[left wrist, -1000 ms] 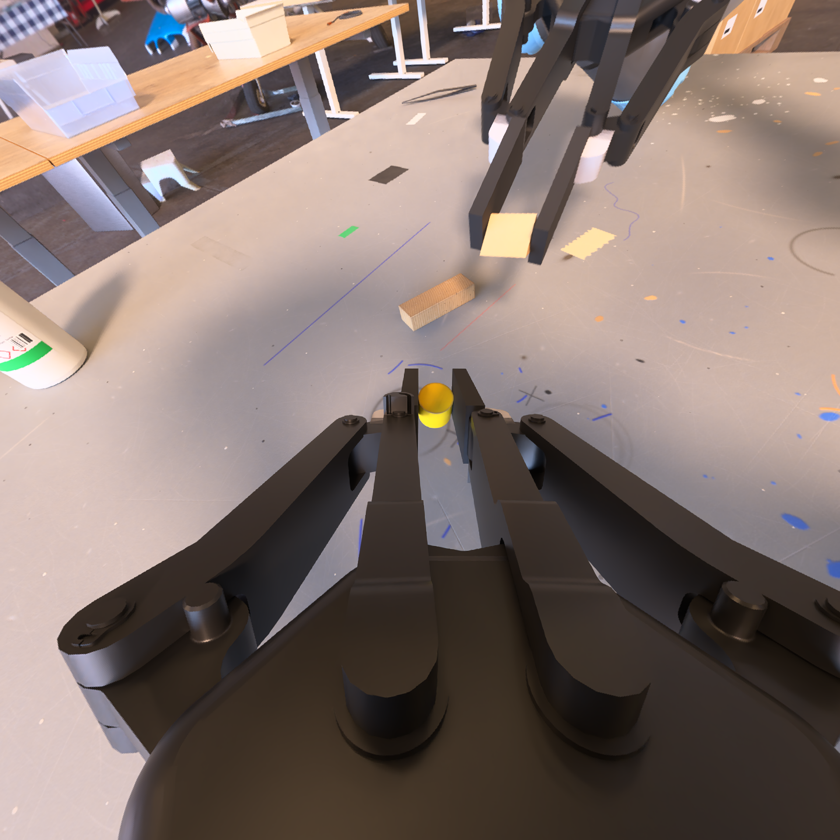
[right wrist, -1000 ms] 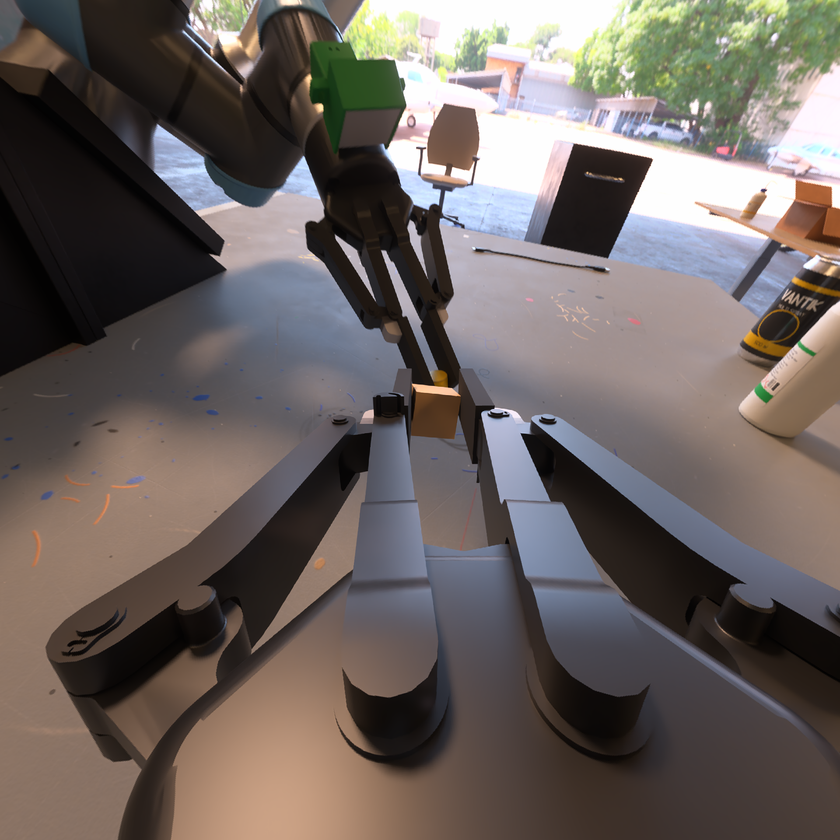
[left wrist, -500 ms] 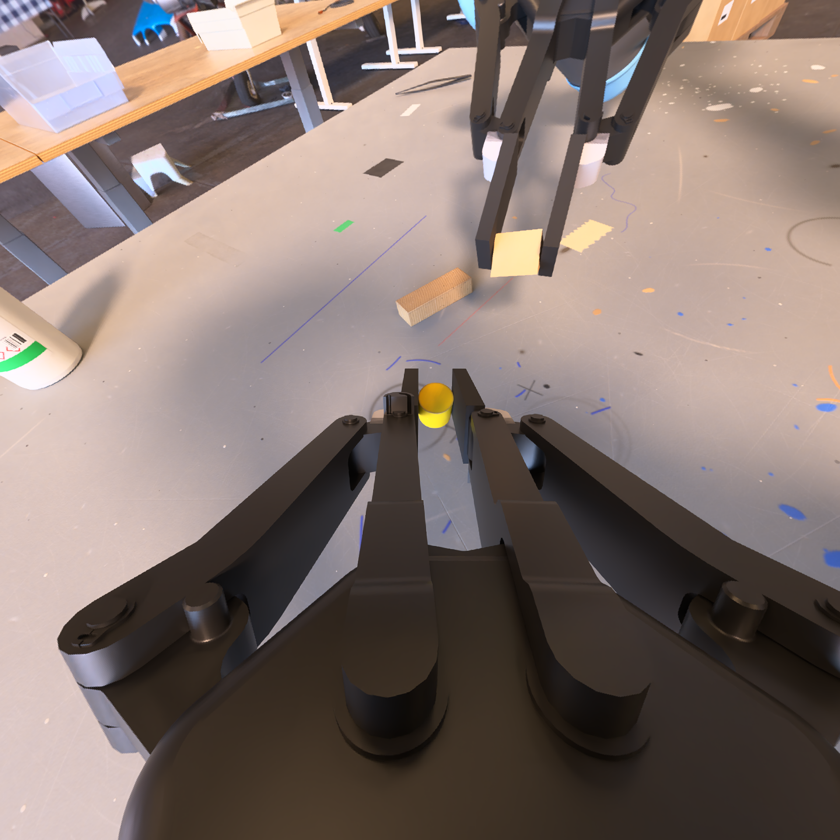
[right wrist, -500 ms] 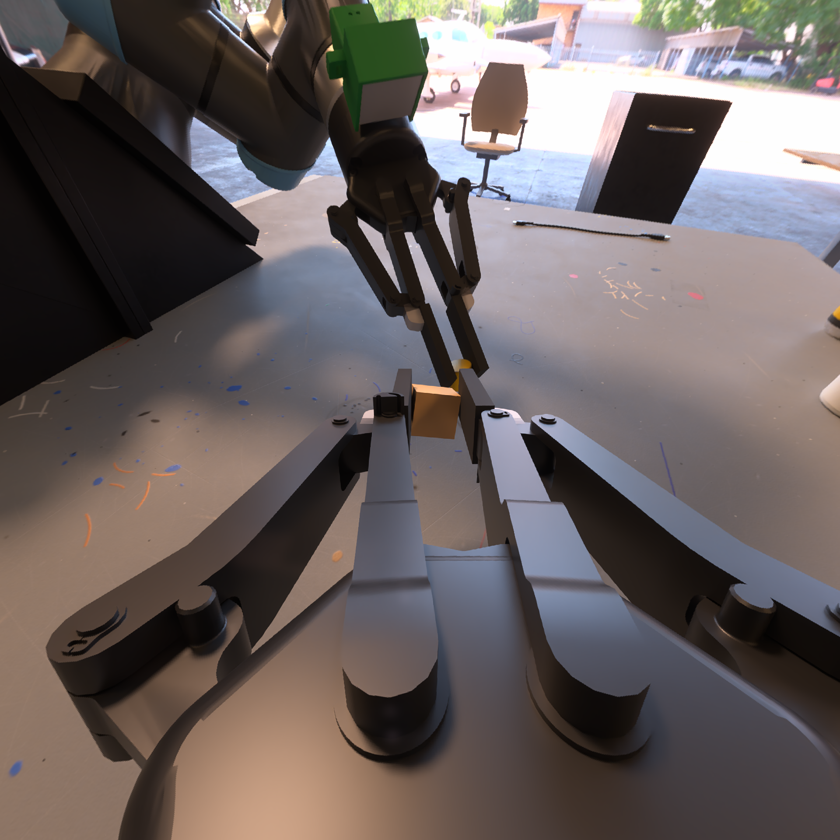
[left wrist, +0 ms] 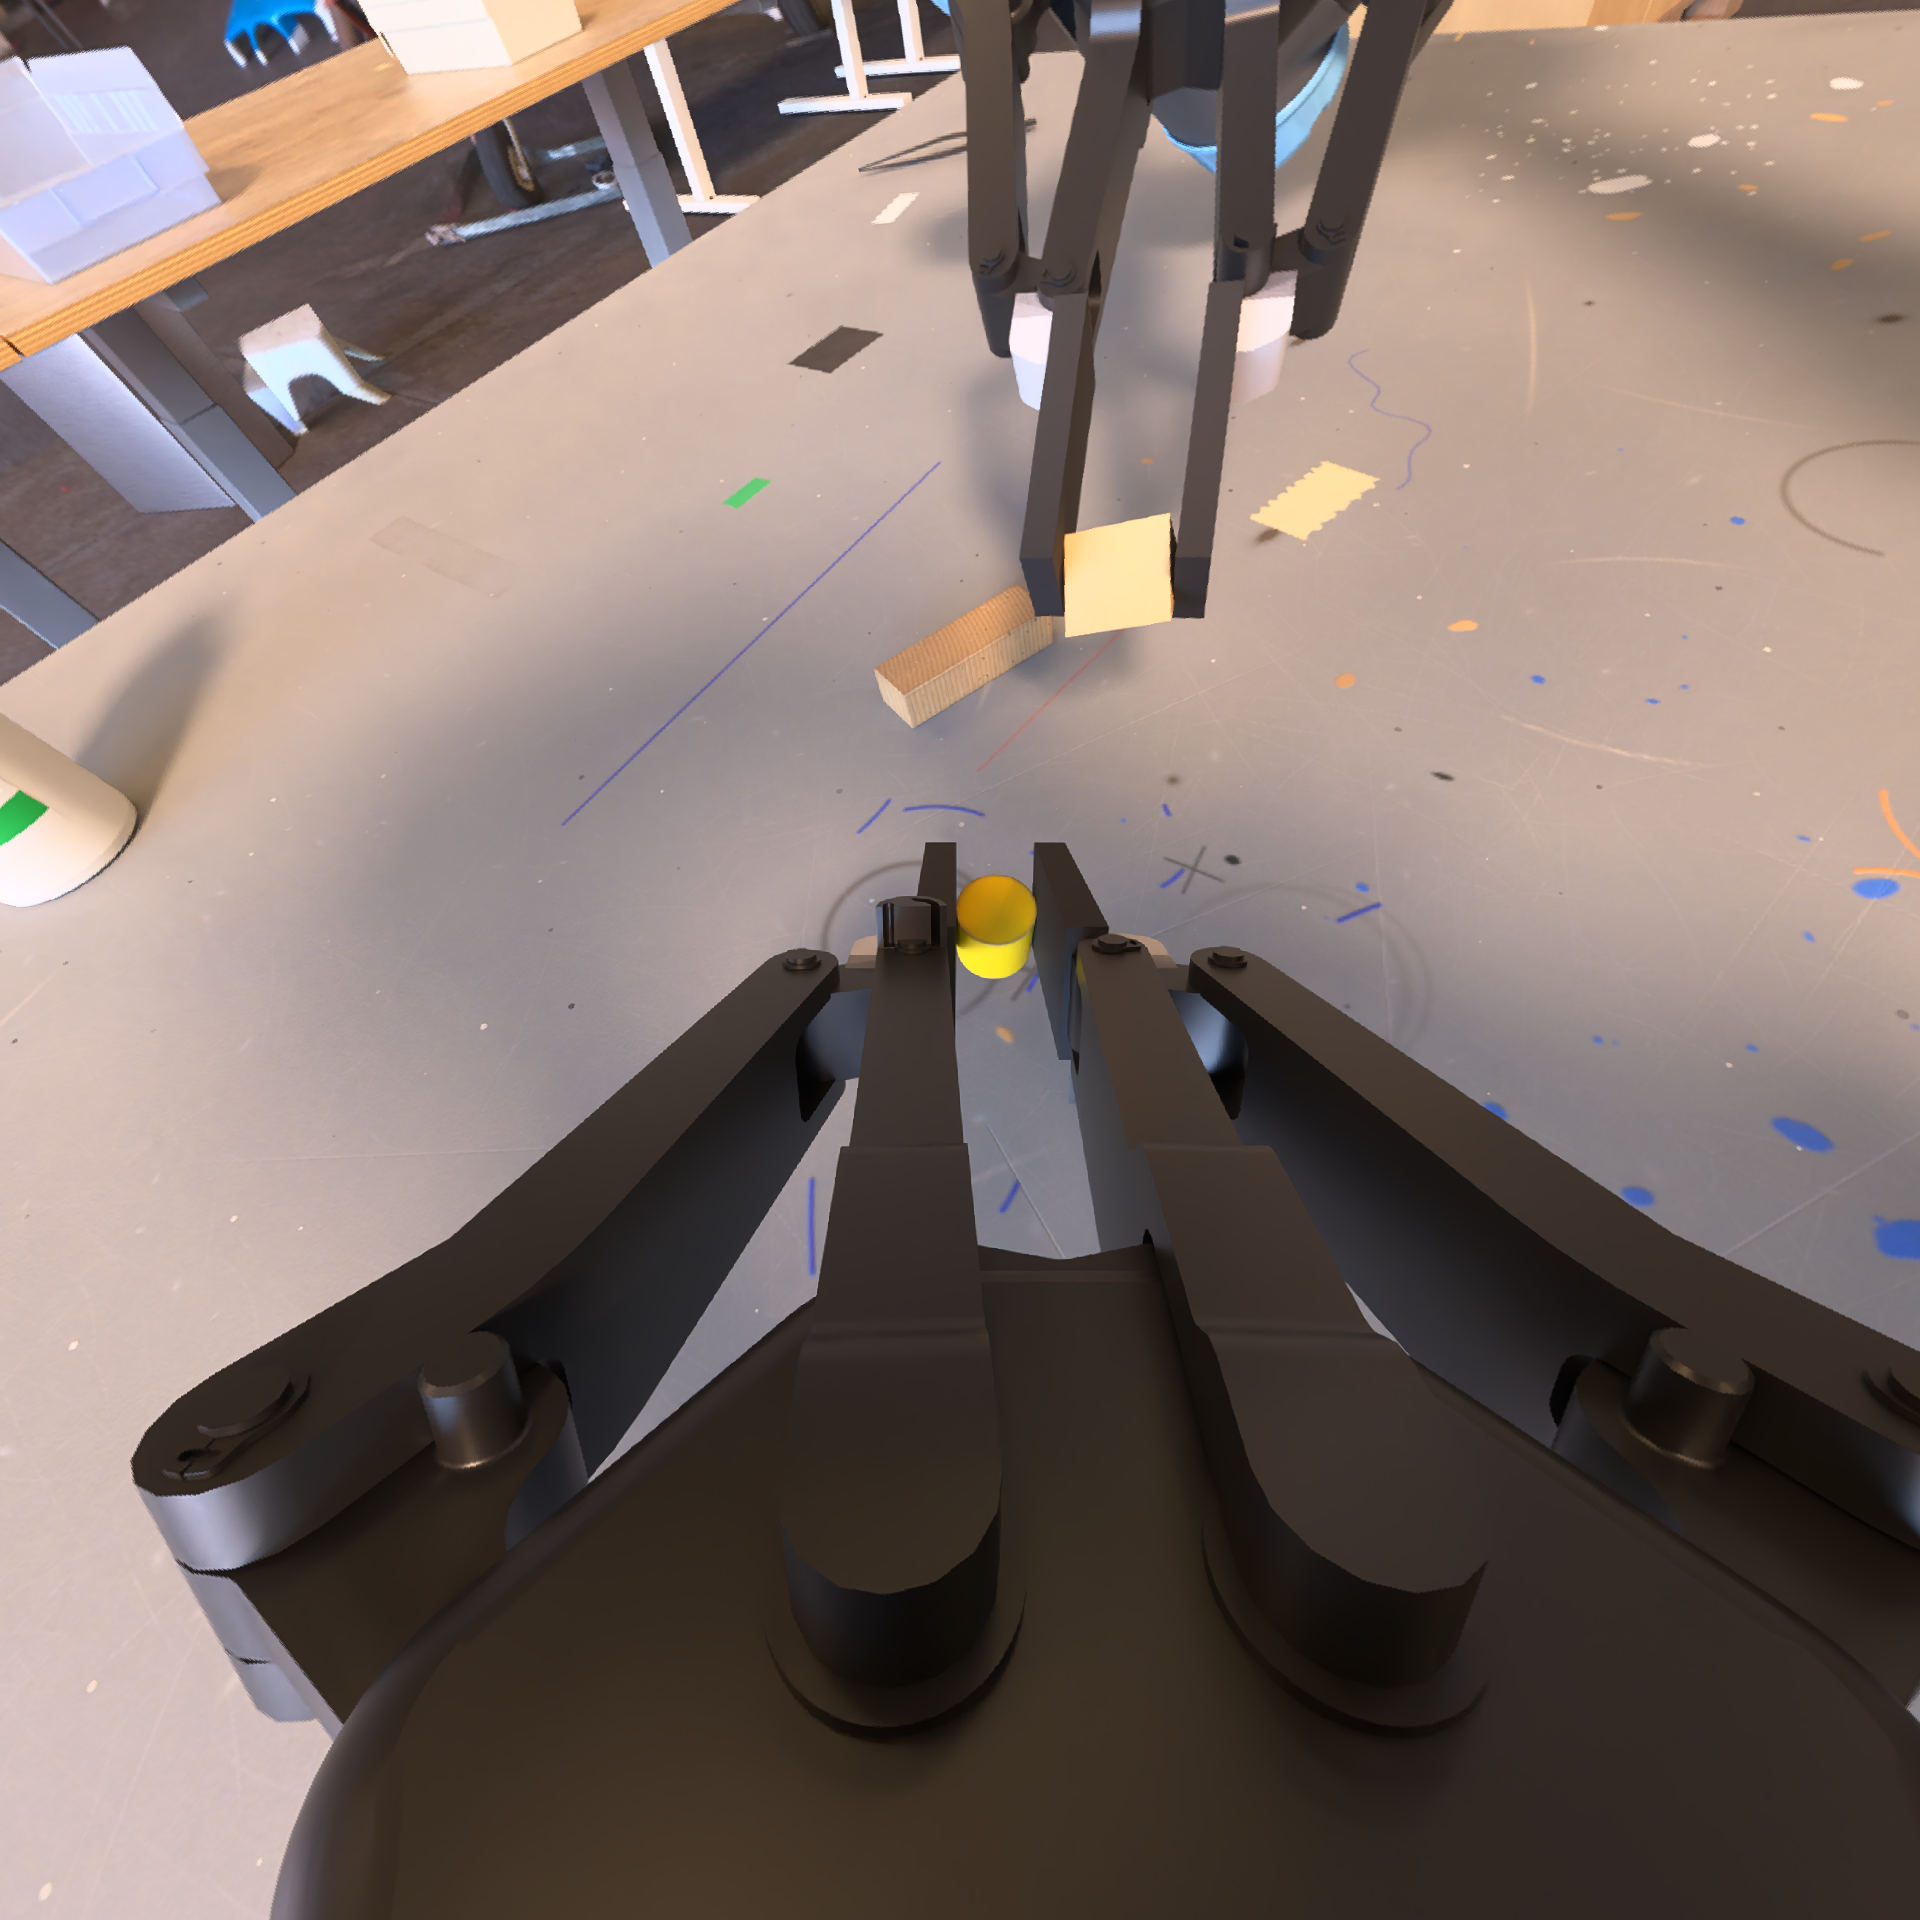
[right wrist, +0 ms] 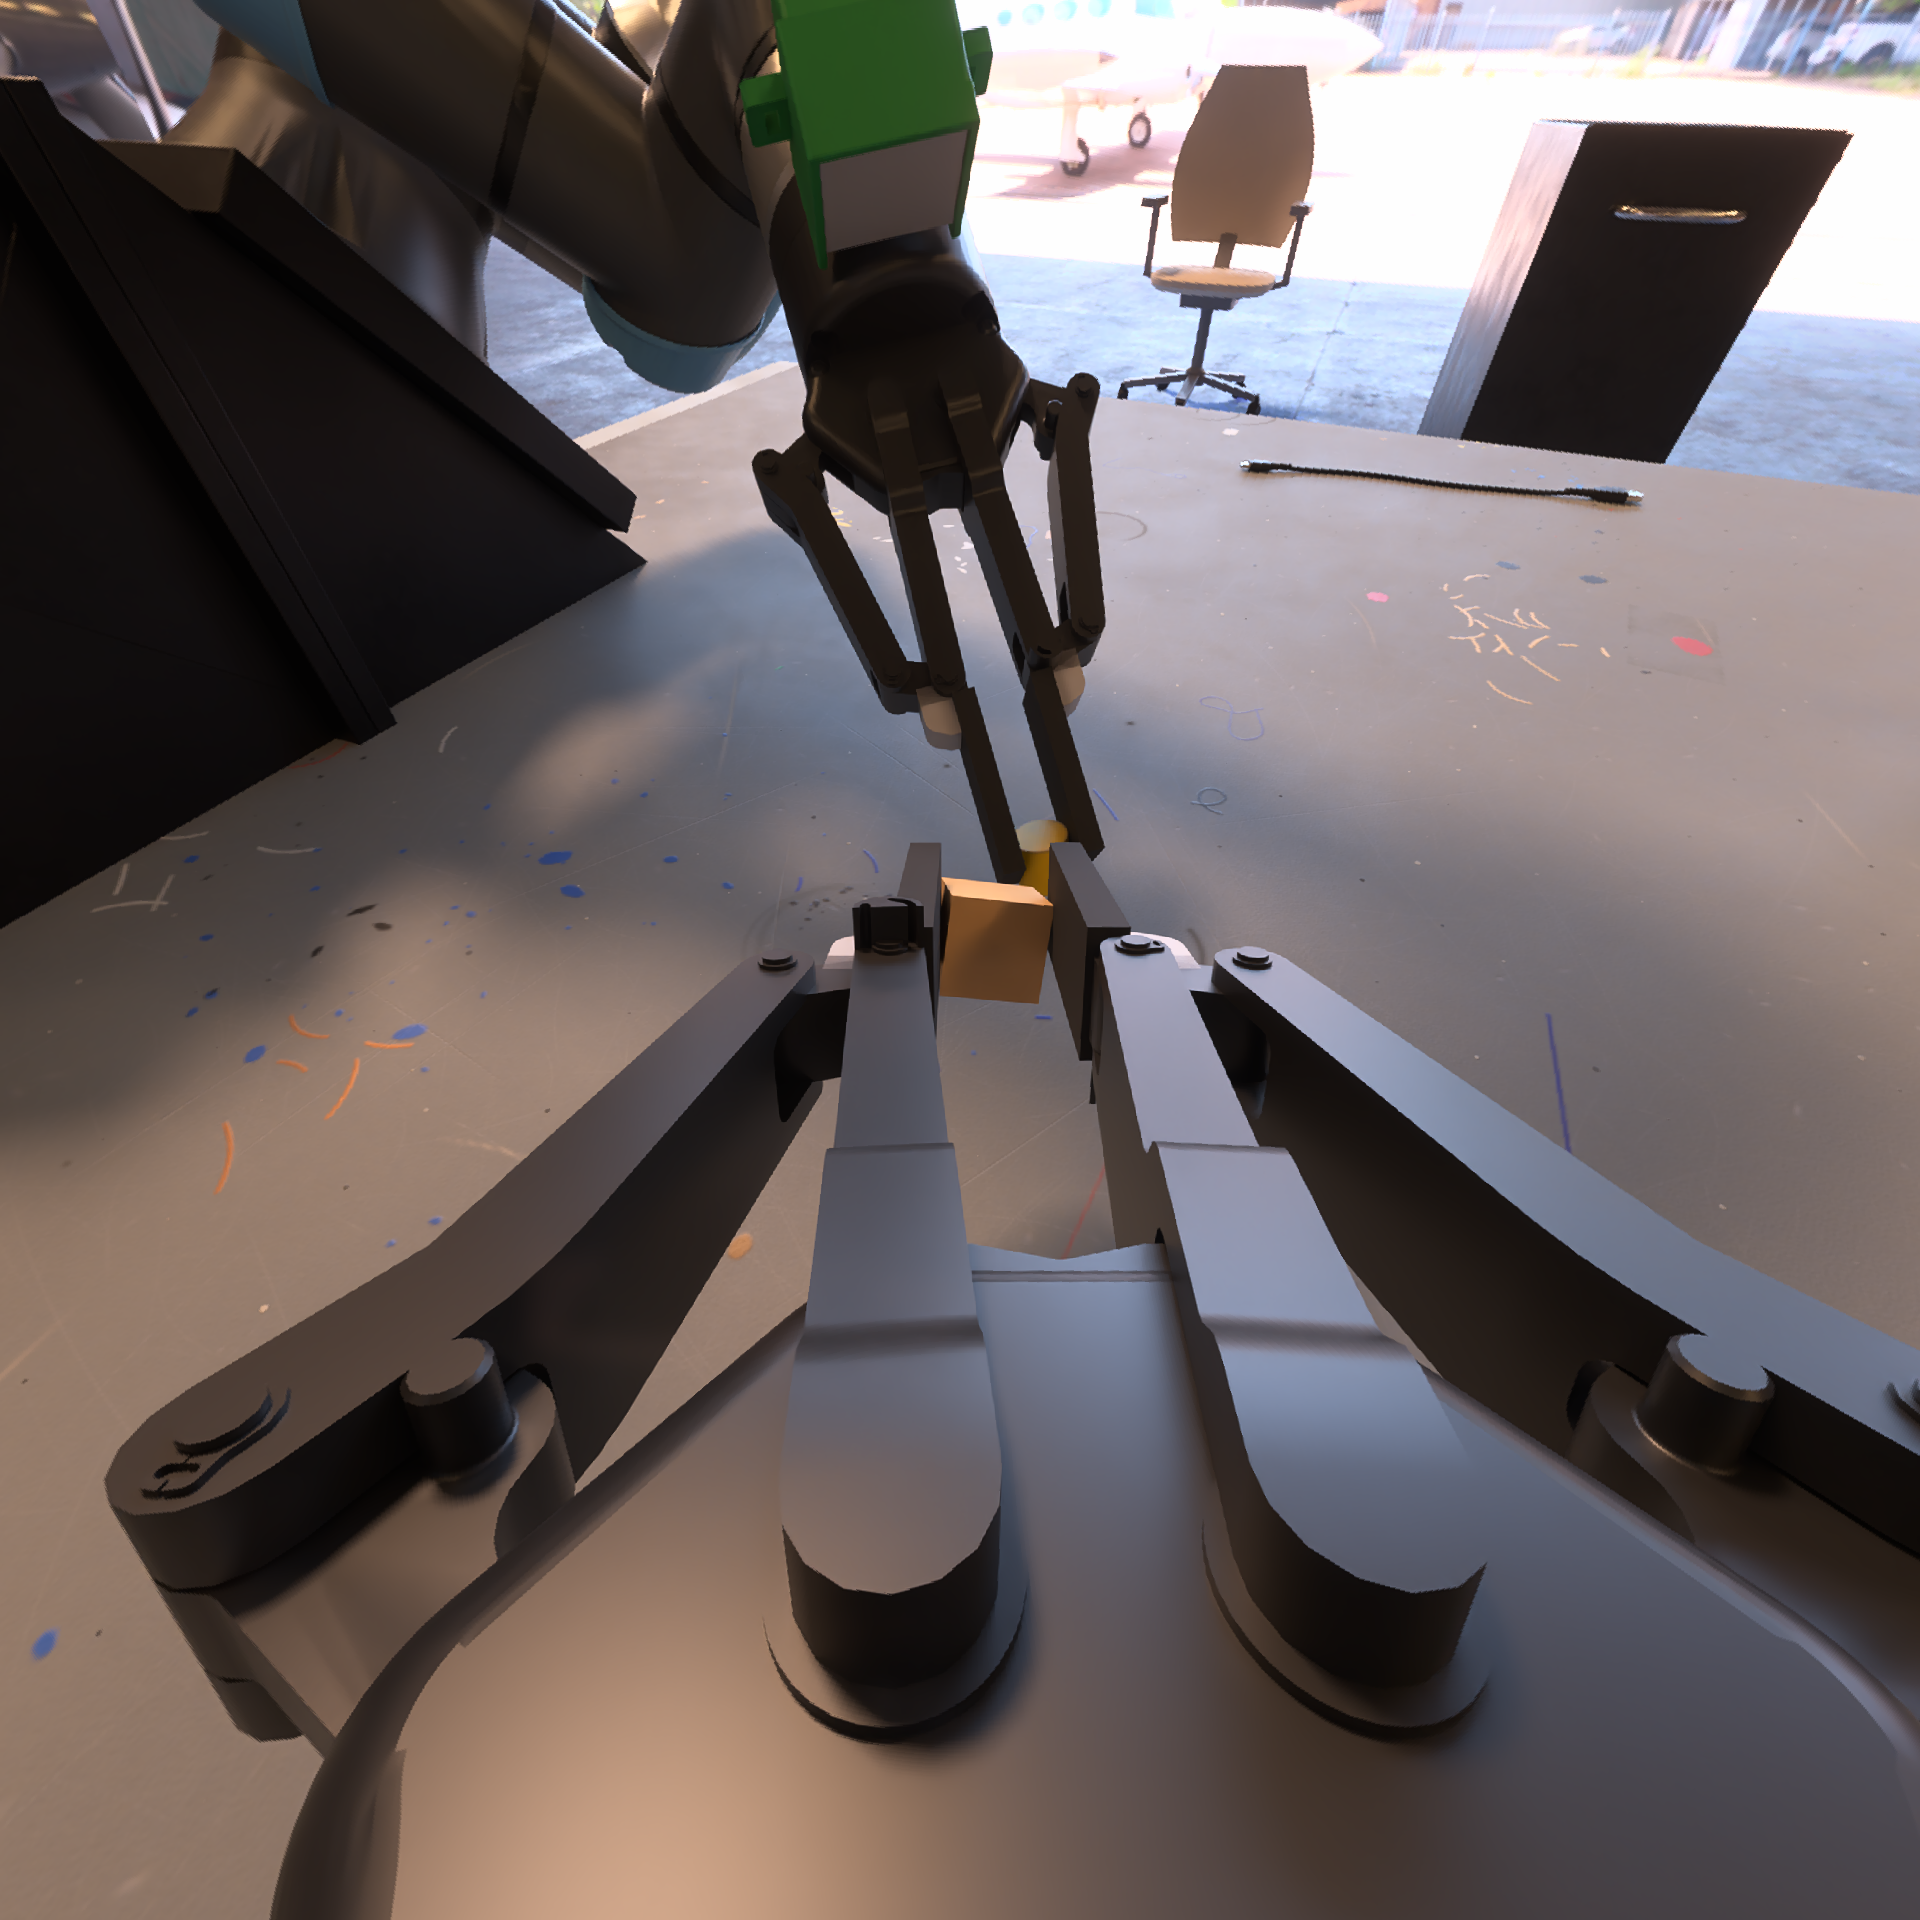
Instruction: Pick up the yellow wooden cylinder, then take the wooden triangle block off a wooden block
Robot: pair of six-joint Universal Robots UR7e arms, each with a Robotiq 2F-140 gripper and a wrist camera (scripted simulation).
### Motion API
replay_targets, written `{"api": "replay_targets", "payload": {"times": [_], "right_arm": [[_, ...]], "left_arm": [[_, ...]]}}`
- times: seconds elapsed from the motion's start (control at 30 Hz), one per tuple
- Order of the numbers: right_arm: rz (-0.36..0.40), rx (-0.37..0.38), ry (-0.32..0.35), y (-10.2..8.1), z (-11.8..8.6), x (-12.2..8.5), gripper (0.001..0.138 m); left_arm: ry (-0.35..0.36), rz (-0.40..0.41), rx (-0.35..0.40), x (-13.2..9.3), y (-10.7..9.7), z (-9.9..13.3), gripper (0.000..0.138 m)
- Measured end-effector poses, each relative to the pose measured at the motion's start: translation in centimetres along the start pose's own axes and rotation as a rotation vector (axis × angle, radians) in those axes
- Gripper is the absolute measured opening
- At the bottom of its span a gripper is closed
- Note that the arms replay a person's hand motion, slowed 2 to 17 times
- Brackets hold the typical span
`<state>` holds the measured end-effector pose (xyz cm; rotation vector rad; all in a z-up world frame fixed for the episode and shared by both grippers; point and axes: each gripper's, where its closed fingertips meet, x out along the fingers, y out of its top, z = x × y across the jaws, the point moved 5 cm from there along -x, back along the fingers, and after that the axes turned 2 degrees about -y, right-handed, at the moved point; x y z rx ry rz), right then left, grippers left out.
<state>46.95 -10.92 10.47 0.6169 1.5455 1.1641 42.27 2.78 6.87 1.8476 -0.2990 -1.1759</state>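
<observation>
My left gripper is shut on the yellow wooden cylinder and holds it above the grey table. In the right wrist view the left gripper shows ahead with the cylinder between its fingertips. My right gripper is shut on the pale wooden triangle block. In the left wrist view the right gripper holds the triangle block in the air, just right of and above a long wooden block that lies flat on the table.
A white bottle with a green band stands on the table at the left of the view. A pale serrated patch is on the table behind the right gripper. A black cable lies at the far side. Wooden benches stand beyond the left edge.
The right gripper with the triangle block has come down and nearer to the long wooden block and to my left gripper. The left gripper keeps its hold on the cylinder.
</observation>
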Motion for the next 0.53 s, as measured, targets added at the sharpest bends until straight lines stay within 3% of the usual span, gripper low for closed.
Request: {"api": "replay_targets", "payload": {"times": [0.53], "right_arm": [[-0.054, -0.041, 0.025, -0.62, 0.45, 0.18, 0.028]], "left_arm": [[-0.013, -0.005, 0.003, 0.05, -0.22, -0.01, 0.02]]}}
